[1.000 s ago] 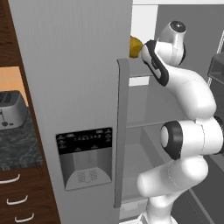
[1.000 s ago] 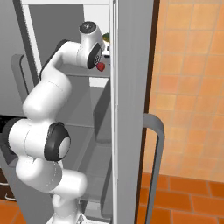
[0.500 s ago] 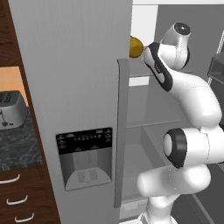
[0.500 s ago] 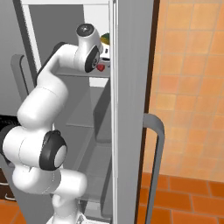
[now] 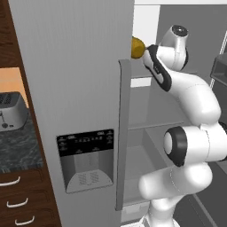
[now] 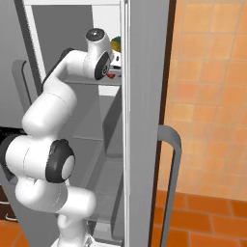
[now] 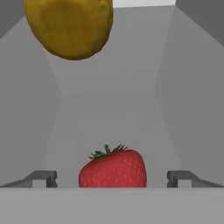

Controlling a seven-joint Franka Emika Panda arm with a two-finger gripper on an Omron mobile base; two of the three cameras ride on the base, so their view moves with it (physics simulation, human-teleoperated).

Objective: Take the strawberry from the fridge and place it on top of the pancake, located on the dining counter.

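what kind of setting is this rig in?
A home-style kitchen, rendered. A tall steel fridge with a water dispenser stands open, with a strawberry and a yellow-brown fruit on its shelf. Beside it, a toaster sits on a dark counter over wood drawers.

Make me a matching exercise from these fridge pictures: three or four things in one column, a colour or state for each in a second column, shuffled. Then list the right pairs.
Things:
1. strawberry
2. round fruit
3. gripper
4. fridge

Colour or state:
A. grey steel, one door standing open
B. red, lying between the fingertips
C. open, one tip on each side of the berry
D. yellow-brown, farther back on the shelf

Pairs: 1-B, 2-D, 3-C, 4-A
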